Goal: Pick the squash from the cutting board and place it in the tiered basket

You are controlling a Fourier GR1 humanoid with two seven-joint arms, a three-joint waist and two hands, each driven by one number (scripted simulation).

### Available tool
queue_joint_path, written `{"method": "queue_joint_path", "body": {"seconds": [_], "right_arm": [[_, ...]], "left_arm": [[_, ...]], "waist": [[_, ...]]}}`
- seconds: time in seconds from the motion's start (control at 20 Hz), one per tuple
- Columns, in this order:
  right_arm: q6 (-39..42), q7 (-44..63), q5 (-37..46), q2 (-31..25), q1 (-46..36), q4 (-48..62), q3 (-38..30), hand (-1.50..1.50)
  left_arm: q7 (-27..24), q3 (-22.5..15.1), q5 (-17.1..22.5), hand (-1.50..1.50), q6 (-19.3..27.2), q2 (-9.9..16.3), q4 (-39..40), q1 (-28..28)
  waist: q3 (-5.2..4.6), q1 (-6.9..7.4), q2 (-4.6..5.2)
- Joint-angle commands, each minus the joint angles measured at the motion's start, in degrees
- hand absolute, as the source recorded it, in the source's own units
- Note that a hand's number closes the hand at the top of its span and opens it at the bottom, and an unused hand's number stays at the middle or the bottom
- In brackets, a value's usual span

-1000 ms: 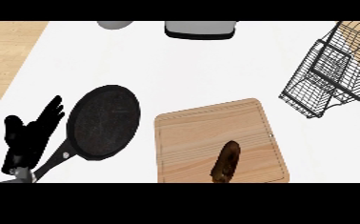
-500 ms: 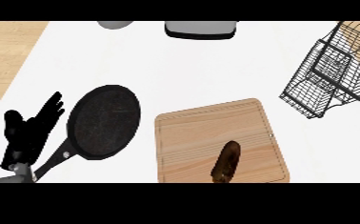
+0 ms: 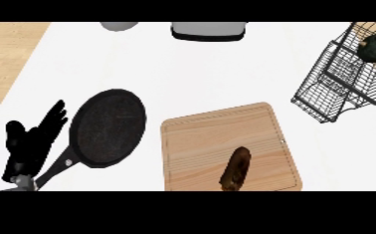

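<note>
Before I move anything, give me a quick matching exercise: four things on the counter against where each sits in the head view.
Things:
1. long brown object
2. black round frying pan
3. dark wire tiered basket
4. black left robot hand

Places:
A. far right
B. on the light wooden cutting board
C. lower left edge, open
D. left of the board

Pairs: 1-B, 2-D, 3-A, 4-C

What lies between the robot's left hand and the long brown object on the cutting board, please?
In the head view, a black frying pan lies between the left hand and the long brown object, which rests on the cutting board.
</note>
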Motion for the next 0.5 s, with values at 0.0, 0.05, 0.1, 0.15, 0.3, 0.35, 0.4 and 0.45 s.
{"method": "queue_joint_path", "body": {"seconds": [0.0,0.05,0.1,0.15,0.3,0.35,0.4,0.45], "right_arm": [[-4.6,0.3,-2.2,0.2,1.9,-3.2,-1.9,-1.5],[-4.0,-0.7,-2.2,-1.1,1.9,-3.7,-1.9,-1.5],[-4.9,0.0,-2.0,0.6,0.9,-5.2,-1.4,-1.5],[-8.3,-3.0,-2.4,-2.1,2.6,-5.8,-2.1,-1.5],[-12.3,0.3,-2.9,-1.3,-1.3,-9.8,-2.7,-1.5],[-15.9,1.2,-3.8,-1.2,0.2,-11.2,-3.6,-1.5],[-16.0,2.0,-4.0,-3.0,-0.2,-10.9,-4.3,-1.5],[-16.7,2.1,-5.3,-2.8,2.2,-12.5,-5.2,-1.5]], "left_arm": [[-3.0,2.6,0.8,0.0,-1.9,2.4,5.1,-2.3],[-3.5,0.5,-0.6,0.0,-1.3,0.6,2.7,1.0],[-0.9,1.9,0.9,0.0,-1.5,1.6,2.2,-0.6],[0.1,-0.1,-0.9,0.0,1.5,-1.1,1.6,-2.2],[-1.8,0.8,-0.4,0.0,-0.7,0.5,3.9,-1.2],[-0.1,1.6,0.2,0.0,-0.3,0.8,2.7,-0.5],[0.2,1.1,-0.4,0.0,0.1,0.5,2.9,-1.7],[-2.8,2.6,1.1,0.0,-1.6,1.3,2.6,1.5]], "waist": [[-0.05,-0.5,0.03],[-0.02,-0.09,-0.02],[-0.03,-0.4,-0.24],[0.02,-0.53,-0.03],[-0.07,-0.88,-0.32],[-0.04,-1.31,-0.65],[-0.03,-0.96,-0.33],[-0.08,-1.91,-0.98]]}}
